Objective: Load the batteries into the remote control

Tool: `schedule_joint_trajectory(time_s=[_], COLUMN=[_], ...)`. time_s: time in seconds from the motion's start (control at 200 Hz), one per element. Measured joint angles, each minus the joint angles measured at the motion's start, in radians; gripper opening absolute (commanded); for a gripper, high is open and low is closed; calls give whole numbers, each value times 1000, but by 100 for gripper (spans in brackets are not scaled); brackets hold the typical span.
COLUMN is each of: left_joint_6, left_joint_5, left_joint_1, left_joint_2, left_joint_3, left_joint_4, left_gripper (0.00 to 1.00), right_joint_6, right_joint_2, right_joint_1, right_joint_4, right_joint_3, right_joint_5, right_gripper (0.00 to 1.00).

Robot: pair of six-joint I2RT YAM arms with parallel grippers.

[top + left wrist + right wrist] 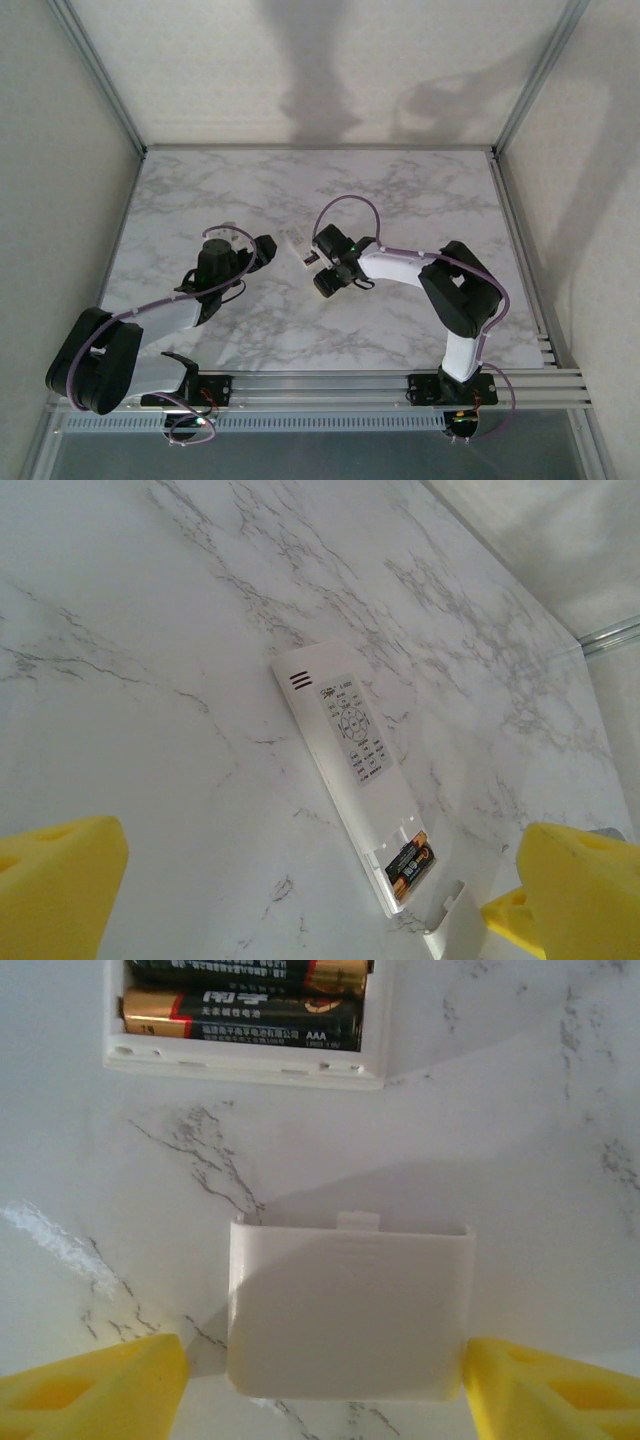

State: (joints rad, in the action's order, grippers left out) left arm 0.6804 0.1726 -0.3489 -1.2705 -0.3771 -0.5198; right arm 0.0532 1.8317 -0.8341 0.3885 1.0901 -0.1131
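Note:
The white remote control [350,770] lies face down on the marble table [400,200], its battery bay open at the near end. Both batteries [240,1018], black with copper ends, sit side by side in the bay [410,865]. My right gripper [325,1340] is part open around the loose white battery cover [350,1310], tilted just short of the bay's open end [250,1060]. The cover's edge [455,920] stands up beside the remote. My left gripper [322,860] hangs wide open above the remote, touching nothing. From above, the remote [293,243] lies between the left gripper [264,249] and right gripper [312,262].
Pale walls enclose the table on three sides, with a metal rail [380,385] along the near edge. Bare marble stretches behind and to the right of the remote.

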Motion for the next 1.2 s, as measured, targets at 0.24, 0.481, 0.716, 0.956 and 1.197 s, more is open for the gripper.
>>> schedule_joint_trajectory(time_s=[0.24, 0.481, 0.716, 0.956, 1.197], left_joint_6=[0, 0, 0, 12, 23], left_joint_5=[3, 4, 6, -9, -17], left_joint_1=[0, 0, 0, 2, 13], left_joint_2=[0, 0, 0, -4, -8], left_joint_3=[0, 0, 0, -11, -31], left_joint_4=[0, 0, 0, 37, 65], left_gripper=[99, 100, 100, 100, 100], right_joint_6=[13, 14, 14, 14, 14], right_joint_2=[-3, -3, -17, -21, 63], right_joint_1=[-13, -15, -15, -15, -15], right_joint_4=[-3, 24, 108, 220, 336], right_joint_3=[-3, 9, 32, 159, 373], right_joint_5=[-16, -19, -18, -14, 10], right_gripper=[58, 59, 58, 59, 59])
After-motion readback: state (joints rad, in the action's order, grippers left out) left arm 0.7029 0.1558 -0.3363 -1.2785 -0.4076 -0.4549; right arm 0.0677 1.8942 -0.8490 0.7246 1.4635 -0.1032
